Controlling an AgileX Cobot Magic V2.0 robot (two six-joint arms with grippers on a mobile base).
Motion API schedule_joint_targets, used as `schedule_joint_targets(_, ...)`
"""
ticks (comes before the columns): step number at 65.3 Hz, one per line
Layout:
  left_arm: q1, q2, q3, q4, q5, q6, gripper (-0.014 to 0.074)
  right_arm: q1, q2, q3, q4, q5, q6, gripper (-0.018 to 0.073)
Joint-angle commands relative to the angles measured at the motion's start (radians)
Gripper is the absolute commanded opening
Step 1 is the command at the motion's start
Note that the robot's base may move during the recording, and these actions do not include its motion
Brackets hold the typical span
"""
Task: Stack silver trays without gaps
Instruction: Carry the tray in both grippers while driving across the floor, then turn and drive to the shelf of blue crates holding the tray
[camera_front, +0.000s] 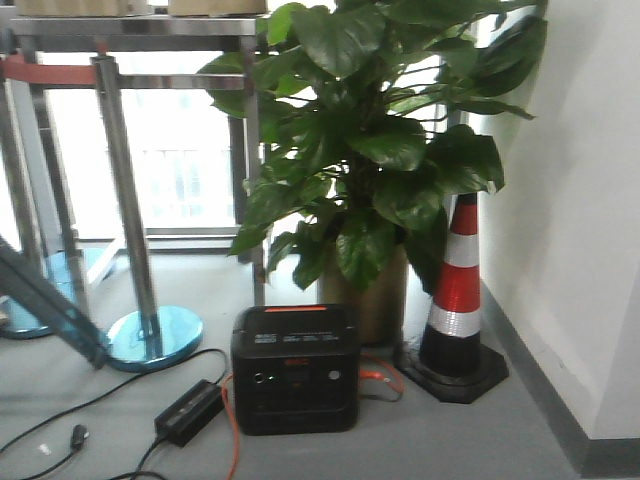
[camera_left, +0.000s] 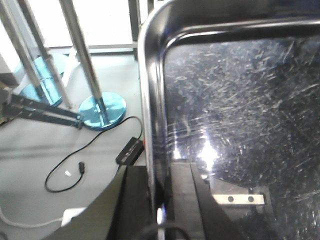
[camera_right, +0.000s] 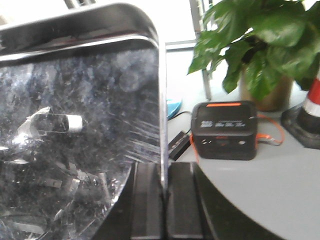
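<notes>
Two pinches on silver tray (camera_left: 240, 100) rim: left hand (camera_left: 159, 174), right hand (camera_right: 164, 174).

Grey floor (camera_front: 330, 450), white wall (camera_front: 590, 200) on the right. Bright window (camera_front: 180, 160) behind, backlit. Big potted plant (camera_front: 380, 130), striped traffic cone (camera_front: 460, 290), black power station (camera_front: 296, 368), chrome stanchions (camera_front: 130, 200), adapter with cable (camera_front: 188, 410).

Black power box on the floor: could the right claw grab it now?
Probably not: the right claw grips the silver tray by its rim, and the power box sits apart, down on the floor.
</notes>
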Motion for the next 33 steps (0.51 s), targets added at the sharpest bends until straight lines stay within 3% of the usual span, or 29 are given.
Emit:
schedule_joint_targets(1, -0.013, 0.011, -0.001, -0.019, -0.069, 0.023, -0.0016, 0.011, -0.007, -0.011, 0.028, -0.154, -0.003, -0.0078)
schedule_joint_targets(33, -0.013, 0.011, -0.001, -0.019, -0.069, 0.023, -0.0016, 0.011, -0.007, -0.011, 0.028, -0.154, -0.003, -0.0078)
